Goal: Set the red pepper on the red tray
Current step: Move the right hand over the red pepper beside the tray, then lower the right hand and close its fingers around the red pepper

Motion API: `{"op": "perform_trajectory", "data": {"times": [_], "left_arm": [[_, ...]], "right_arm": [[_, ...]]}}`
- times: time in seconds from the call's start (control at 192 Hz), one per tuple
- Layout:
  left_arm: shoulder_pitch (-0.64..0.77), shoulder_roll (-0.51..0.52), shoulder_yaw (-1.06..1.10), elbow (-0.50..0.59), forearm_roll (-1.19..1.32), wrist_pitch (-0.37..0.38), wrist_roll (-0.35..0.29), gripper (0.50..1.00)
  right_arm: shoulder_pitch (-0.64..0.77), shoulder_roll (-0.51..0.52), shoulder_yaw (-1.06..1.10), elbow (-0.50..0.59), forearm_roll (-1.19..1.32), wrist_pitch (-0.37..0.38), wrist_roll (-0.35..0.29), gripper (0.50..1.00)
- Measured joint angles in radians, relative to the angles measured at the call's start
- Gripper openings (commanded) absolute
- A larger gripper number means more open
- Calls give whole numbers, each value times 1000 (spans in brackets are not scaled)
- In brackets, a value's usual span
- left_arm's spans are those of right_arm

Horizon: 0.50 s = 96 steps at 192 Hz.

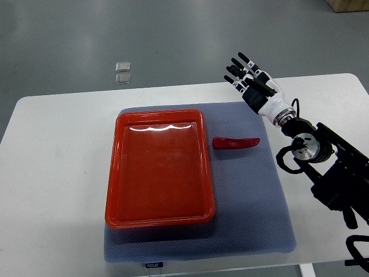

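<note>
Pepper (pixel 236 142): lay on its side on the mat (pixel 253 196), just right of the tray (pixel 158 222) and apart from its rim; stem end not clearly told from the tip.

Tray: red, shallow, nothing in it; sat on the left part of the mat.

Handling: the pepper was judged light and fairly firm, with a smooth, glossy skin that could slip between hard fingers; likely to roll a little if nudged from one side.

Grasp point: the thicker left half looked the better place to take hold, pinched across its width from above; the tapered right end offered less to grip.

Right hand (pixel 252 81): stood beyond the pepper near the far edge of the surface (pixel 52 173), well apart from the pepper; fingers (pixel 239 62) spread and extended, holding nothing and touching nothing.

Left hand: out of view.

Task state: judged not begun; the pepper was not yet grasped and still lay off the tray.

Next move: would call for bringing the hand down over the pepper, then a short carry leftward over the rim.
</note>
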Motion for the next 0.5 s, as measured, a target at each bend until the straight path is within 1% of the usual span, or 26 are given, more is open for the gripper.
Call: {"op": "perform_trajectory", "data": {"times": [0.109,0.161,0.218,0.358,0.499], "left_arm": [[0,0,0,-2,0,0,0,1000],[0,0,0,-3,0,0,0,1000],[0,0,0,-3,0,0,0,1000],[0,0,1,-1,0,0,0,1000],[0,0,1,1,0,0,0,1000]], "right_arm": [[70,-79,-122,14,-203,44,-48,913],[128,-126,-232,19,-306,67,-69,913],[196,-169,-367,27,-391,76,-85,913],[363,-251,-697,74,-505,66,-119,911],[459,-302,-859,120,-538,33,-134,911]]}}
